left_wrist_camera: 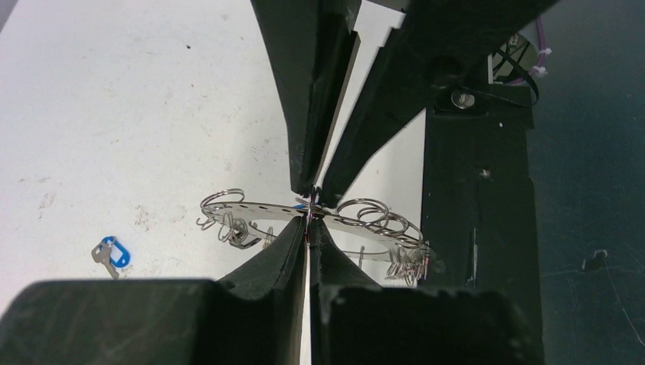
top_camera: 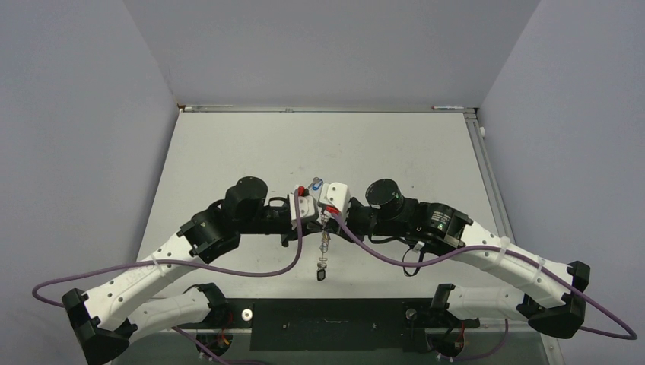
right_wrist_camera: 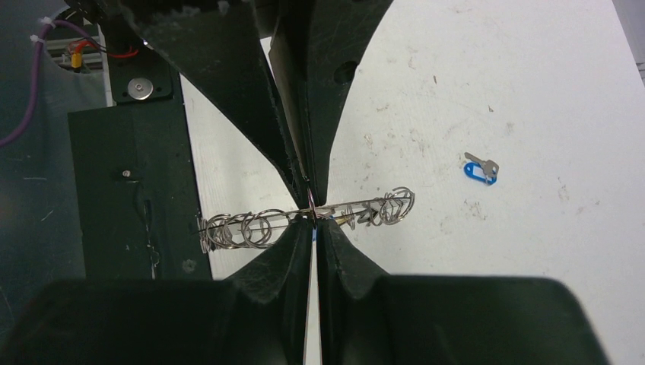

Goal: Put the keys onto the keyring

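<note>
The keyring is a thin silvery hoop carrying several small wire rings, held up off the white table between both arms. My left gripper is shut on its band from one side. My right gripper is shut on the same spot from the opposite side. In the top view the keyring hangs edge-on below the two meeting grippers, with a small dark key at its low end. A loose blue-headed key lies on the table apart from the hoop; the same blue-headed key shows in the right wrist view.
A black mounting plate runs along the table's near edge, under part of the hoop in the wrist views. Purple cables loop off both arms. Grey walls close the table on three sides.
</note>
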